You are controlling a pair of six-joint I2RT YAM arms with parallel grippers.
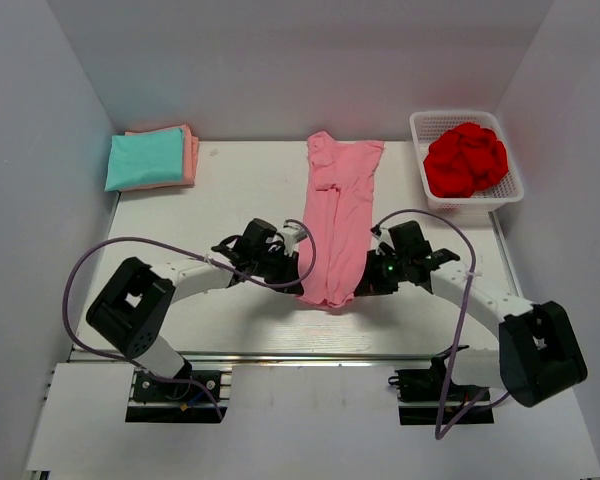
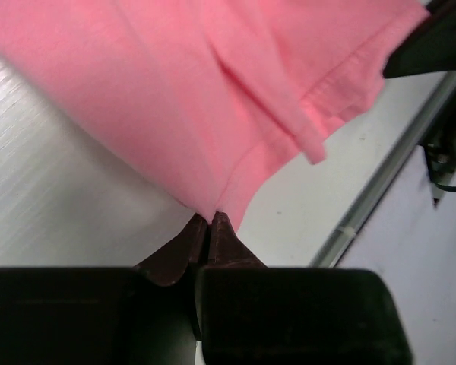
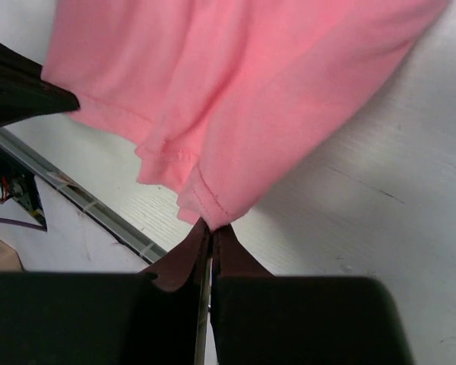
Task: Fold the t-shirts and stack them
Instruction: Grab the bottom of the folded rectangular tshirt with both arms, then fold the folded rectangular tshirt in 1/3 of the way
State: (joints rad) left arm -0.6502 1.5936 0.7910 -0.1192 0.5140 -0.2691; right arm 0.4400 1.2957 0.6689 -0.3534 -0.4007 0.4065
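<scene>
Two done: the folded teal cloth t-shirt (image 1: 145, 160) sits on the folded salmon-orange cloth t-shirt (image 1: 190, 150) at the far-left corner of the white table (image 1: 230, 190). The light pink cloth t-shirt (image 1: 338, 210) lies mid-table as a long narrow strip, sides already turned in, with the left gripper (image 2: 209, 223) and right gripper (image 3: 211, 226) each pinched tight on a near hem corner. Left, by my reading: cross-fold the strip and stack it on the pile; the crumpled red cloth (image 1: 465, 160) in the white plastic mesh basket (image 1: 477, 201), far right, looks untouched.
</scene>
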